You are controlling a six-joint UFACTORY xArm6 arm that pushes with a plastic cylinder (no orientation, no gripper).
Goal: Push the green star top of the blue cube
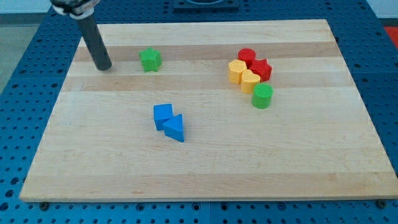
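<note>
The green star (150, 60) lies on the wooden board near the view's top left. The blue cube (163, 116) sits lower, near the board's middle left, touching a blue triangular block (175, 129) at its lower right. My tip (104, 67) rests on the board to the left of the green star, a clear gap apart from it. The star is above the blue cube and slightly to its left.
A cluster at the view's upper right holds a red cylinder (247, 56), a red star (260, 69), two yellow blocks (236, 70) (250, 80) and a green cylinder (262, 96). The wooden board's edge (43, 143) borders a blue perforated table.
</note>
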